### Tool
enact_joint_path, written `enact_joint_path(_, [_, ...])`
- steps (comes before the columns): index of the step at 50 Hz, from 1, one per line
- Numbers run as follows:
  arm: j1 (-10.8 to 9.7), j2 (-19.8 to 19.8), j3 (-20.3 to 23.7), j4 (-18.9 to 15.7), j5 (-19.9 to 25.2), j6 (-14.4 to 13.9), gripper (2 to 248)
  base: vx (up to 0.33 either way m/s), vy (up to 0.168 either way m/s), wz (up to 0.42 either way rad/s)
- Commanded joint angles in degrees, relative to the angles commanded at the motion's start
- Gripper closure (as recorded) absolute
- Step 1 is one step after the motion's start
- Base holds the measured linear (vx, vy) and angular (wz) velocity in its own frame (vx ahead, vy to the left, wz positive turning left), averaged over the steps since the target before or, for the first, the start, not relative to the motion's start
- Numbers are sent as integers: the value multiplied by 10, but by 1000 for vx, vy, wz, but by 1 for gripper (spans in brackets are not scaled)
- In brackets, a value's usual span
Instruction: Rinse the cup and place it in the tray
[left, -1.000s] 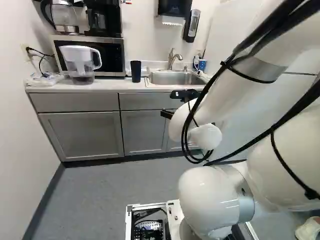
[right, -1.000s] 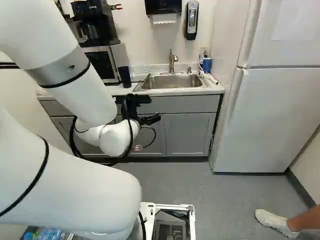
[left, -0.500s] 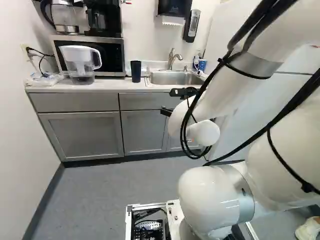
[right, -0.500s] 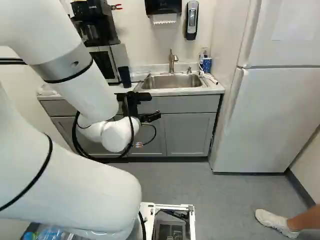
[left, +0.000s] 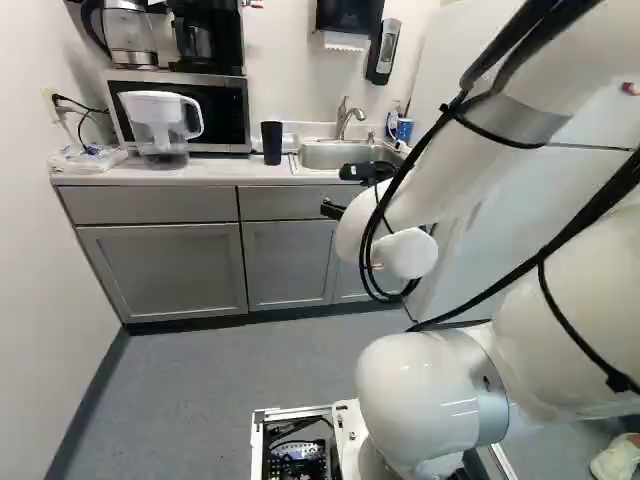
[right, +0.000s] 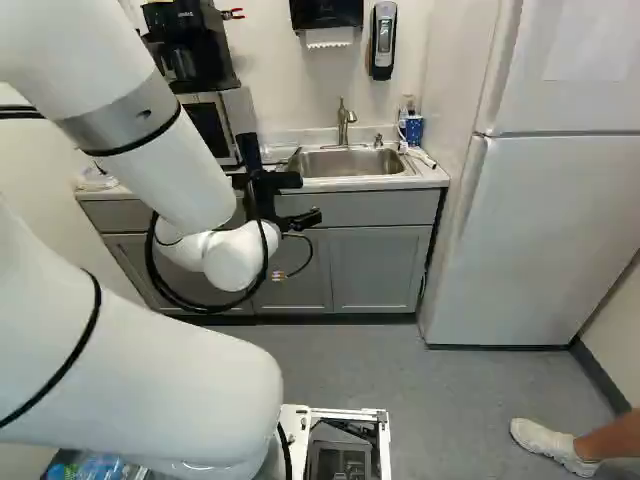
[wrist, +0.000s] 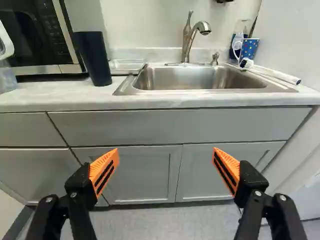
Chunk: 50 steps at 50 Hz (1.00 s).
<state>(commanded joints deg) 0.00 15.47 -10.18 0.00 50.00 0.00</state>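
My gripper (right: 302, 218) hangs in front of the cabinet fronts, lower than the countertop, in the right base view. In the wrist view the gripper (wrist: 165, 160) stands wide open, its orange pads far apart and only cabinet doors showing beyond them. A dark, tall cup (wrist: 93, 57) is upright on the counter, ahead of the gripper beside the microwave; the left base view shows the same cup (left: 271, 142). A clear, shallow tray (wrist: 126, 65) lies between that cup and the sink (wrist: 200, 78), against the wall. The sink's faucet (wrist: 187, 37) rises behind the basin.
A blue dotted cup (wrist: 250, 48) and a white-handled brush (wrist: 272, 73) are at the sink's far side from the dark cup. The microwave (left: 228, 110) and a water pitcher (left: 160, 125) share the counter. A refrigerator (right: 550, 230) stands beside the cabinets; a person's foot (right: 550, 445) is near.
The arm has lifted the gripper a little toward counter height, and its wrist has shifted slightly. The base, the cup and the tray have stayed where they were.
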Motion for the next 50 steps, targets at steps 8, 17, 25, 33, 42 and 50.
enact_joint_path(8, [0, 3, -9, 0, 0, 0, 3, 0, 0, 0])
enact_joint_path(17, [0, 6, -19, 0, 0, 0, 3, 0, 0, 0])
enact_joint_path(25, [0, 7, -29, 0, 0, 0, 3, 0, 0, 0])
enact_joint_path(33, [0, 9, -39, 0, 0, 0, 3, 0, 0, 0])
enact_joint_path(42, [0, 9, -51, 0, 0, 0, 3, 0, 0, 0])
enact_joint_path(50, [0, 9, -61, 0, 0, 0, 3, 0, 0, 0])
